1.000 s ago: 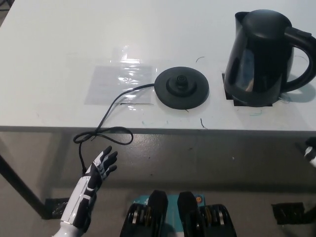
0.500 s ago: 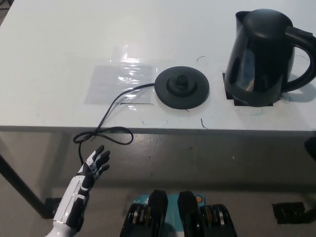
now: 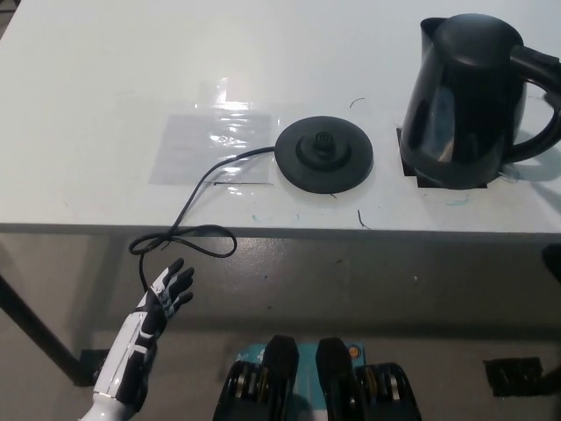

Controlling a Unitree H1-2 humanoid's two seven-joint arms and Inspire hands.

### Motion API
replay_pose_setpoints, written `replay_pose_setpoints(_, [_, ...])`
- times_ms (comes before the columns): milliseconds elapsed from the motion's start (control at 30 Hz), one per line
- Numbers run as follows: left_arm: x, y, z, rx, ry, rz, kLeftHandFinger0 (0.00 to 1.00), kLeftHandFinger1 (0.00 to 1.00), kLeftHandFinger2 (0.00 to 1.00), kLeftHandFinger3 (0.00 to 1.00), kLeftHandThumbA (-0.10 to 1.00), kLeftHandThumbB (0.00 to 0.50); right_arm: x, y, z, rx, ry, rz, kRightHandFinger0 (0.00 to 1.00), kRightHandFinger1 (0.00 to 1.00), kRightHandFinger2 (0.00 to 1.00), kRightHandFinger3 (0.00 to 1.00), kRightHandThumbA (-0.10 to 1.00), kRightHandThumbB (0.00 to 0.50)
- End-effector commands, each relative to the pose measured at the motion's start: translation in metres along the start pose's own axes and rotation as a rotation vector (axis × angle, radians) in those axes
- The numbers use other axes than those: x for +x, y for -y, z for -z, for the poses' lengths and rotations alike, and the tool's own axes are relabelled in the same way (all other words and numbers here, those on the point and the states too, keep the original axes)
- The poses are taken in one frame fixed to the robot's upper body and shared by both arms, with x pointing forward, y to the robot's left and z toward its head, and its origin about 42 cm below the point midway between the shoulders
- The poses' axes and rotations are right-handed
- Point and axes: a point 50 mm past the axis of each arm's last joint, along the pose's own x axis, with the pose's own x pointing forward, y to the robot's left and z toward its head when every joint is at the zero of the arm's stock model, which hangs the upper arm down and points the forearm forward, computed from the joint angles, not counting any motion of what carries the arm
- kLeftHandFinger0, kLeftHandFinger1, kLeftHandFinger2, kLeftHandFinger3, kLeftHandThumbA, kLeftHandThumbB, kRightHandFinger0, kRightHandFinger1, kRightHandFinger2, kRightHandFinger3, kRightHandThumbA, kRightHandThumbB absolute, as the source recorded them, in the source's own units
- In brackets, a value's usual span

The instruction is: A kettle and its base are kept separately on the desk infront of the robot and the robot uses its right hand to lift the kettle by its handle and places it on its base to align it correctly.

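A black kettle [image 3: 469,101] is seen standing upright on the white desk [image 3: 105,96], apart from its base [image 3: 324,156].

The kettle is placed at the right side of the desk, on a dark square mark, with its handle [image 3: 542,105] turned to the right and its spout to the left. The round black base is laid flat just to the left of the kettle, not touching it. A black cord [image 3: 188,224] is led from the base over the front edge of the desk, where it is looped. A clear shiny sheet [image 3: 210,145] is stuck to the desk beside the base. The white left hand [image 3: 166,294] is held below the desk edge, well apart from the kettle, with its fingers spread and nothing gripped. The right hand cannot be made out.
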Motion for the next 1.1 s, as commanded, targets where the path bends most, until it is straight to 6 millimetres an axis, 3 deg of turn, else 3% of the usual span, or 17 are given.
replay_pose_setpoints(0, [0.001, -0.004, -0.007, 0.028, 0.046, 0.008, 1.00, 1.00, 1.00, 1.00, 1.00, 0.109, 0.028, -0.018, -0.013, 0.022, 0.036, -0.065, 1.00, 1.00, 1.00, 1.00, 1.00, 0.264])
replay_pose_setpoints(67, [-0.001, -0.004, -0.006, 0.021, 0.043, 0.008, 1.00, 1.00, 1.00, 1.00, 1.00, 0.110, 0.031, -0.021, -0.007, -0.003, 0.016, -0.072, 1.00, 1.00, 1.00, 1.00, 1.00, 0.234])
replay_pose_setpoints(200, [0.001, -0.004, -0.007, 0.022, 0.035, 0.009, 1.00, 1.00, 1.00, 1.00, 1.00, 0.117, 0.037, -0.025, 0.005, -0.018, -0.026, -0.067, 1.00, 1.00, 1.00, 1.00, 1.00, 0.273])
replay_pose_setpoints(400, [0.001, -0.006, -0.006, 0.025, 0.035, 0.011, 1.00, 1.00, 1.00, 1.00, 1.00, 0.121, 0.038, -0.025, 0.018, -0.009, -0.060, -0.068, 1.00, 1.00, 1.00, 1.00, 1.00, 0.213])
replay_pose_setpoints(467, [0.001, -0.006, -0.006, 0.025, 0.037, 0.011, 1.00, 1.00, 1.00, 1.00, 1.00, 0.121, 0.038, -0.023, 0.022, -0.002, -0.074, -0.061, 1.00, 1.00, 1.00, 1.00, 1.00, 0.236])
replay_pose_setpoints(800, [0.003, -0.007, -0.005, 0.029, 0.050, 0.017, 1.00, 1.00, 1.00, 1.00, 1.00, 0.114, 0.034, -0.016, 0.024, 0.006, -0.085, -0.047, 1.00, 1.00, 1.00, 1.00, 1.00, 0.220])
replay_pose_setpoints(933, [0.003, -0.007, -0.005, 0.030, 0.052, 0.017, 1.00, 1.00, 1.00, 1.00, 1.00, 0.112, 0.034, -0.015, 0.021, 0.018, -0.072, -0.039, 1.00, 1.00, 1.00, 1.00, 1.00, 0.256])
replay_pose_setpoints(1067, [0.004, -0.007, -0.005, 0.027, 0.048, 0.019, 1.00, 1.00, 1.00, 1.00, 1.00, 0.112, 0.038, -0.016, 0.010, 0.045, 0.006, 0.010, 1.00, 1.00, 1.00, 1.00, 1.00, 0.379])
